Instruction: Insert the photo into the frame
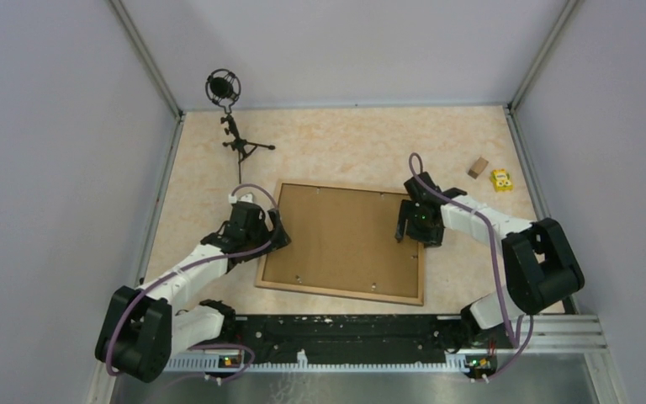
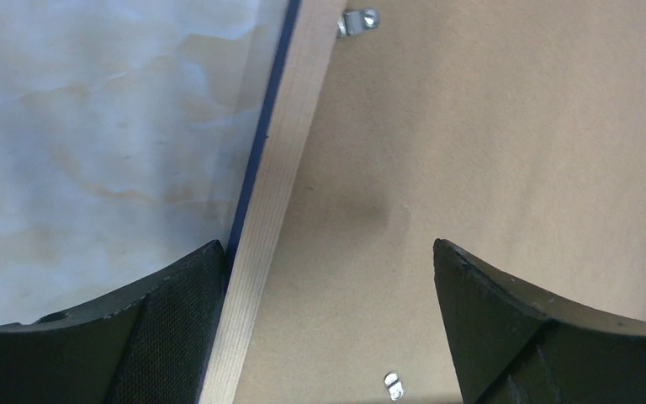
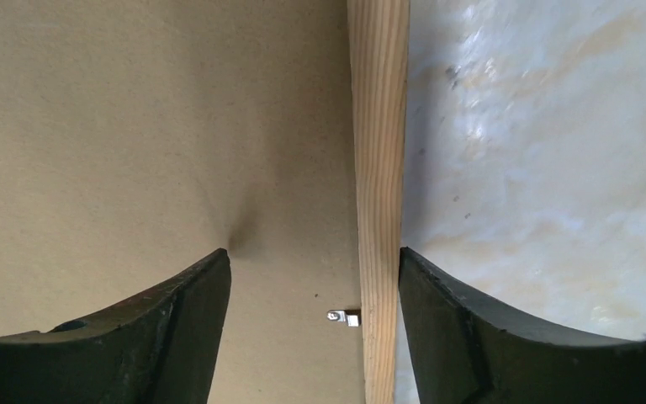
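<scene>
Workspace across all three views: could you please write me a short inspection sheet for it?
Surface: pale marbled table, no spills seen.
Job's things: frame lying flat, wood side up, brown backing board inside it; photo not seen.
Clutter: microphone stand far left; wooden block and yellow item far right.
Grippers: left tool open astride the frame's left rail; right tool open astride its right rail.
Cables: purple cable along each arm.
Surroundings: grey walls; metal rails along them; black beam and toothed rack at the front.

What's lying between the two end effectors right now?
The brown backing board, set inside the frame; the top external view shows it.
</scene>
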You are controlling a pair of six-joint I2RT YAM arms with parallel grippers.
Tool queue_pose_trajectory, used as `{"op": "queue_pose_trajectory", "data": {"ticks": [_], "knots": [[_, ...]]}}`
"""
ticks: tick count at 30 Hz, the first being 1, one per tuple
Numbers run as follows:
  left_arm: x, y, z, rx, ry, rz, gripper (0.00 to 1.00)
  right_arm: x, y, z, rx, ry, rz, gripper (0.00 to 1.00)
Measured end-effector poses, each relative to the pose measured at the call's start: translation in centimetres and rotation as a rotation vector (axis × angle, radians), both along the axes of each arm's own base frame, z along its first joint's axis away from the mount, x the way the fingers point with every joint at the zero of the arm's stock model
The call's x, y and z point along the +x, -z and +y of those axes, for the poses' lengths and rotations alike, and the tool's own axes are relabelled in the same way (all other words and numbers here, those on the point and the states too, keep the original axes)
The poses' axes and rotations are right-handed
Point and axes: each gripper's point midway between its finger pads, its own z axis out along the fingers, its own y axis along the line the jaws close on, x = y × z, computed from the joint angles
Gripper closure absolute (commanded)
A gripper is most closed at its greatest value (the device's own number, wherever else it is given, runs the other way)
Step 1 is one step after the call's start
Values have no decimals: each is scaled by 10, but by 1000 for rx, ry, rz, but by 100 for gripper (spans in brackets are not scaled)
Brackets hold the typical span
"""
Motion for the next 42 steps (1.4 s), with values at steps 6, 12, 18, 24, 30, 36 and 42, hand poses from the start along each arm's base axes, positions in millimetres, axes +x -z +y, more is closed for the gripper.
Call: {"op": "queue_pose_trajectory", "data": {"ticks": [6,12,18,24,30,36,42], "knots": [[-4,-6,-27,-115,143,-72,6,48,0,-12,-42,-23,-17,26],[-34,-9,-47,-150,265,-106,3,146,-6,5,-73,-65,-109,20],[-80,-13,-87,-223,443,-58,3,232,-25,49,-8,-159,-229,9],[-72,-45,-87,-218,439,-200,2,204,-58,50,-65,-194,-227,8],[-22,-103,-57,-104,235,-474,2,120,-70,16,-67,-70,-188,12],[31,-131,-32,33,11,-502,2,27,-20,19,-30,5,-53,15],[54,-115,-36,54,-30,-405,2,-1,6,33,22,70,-1,43]]}}
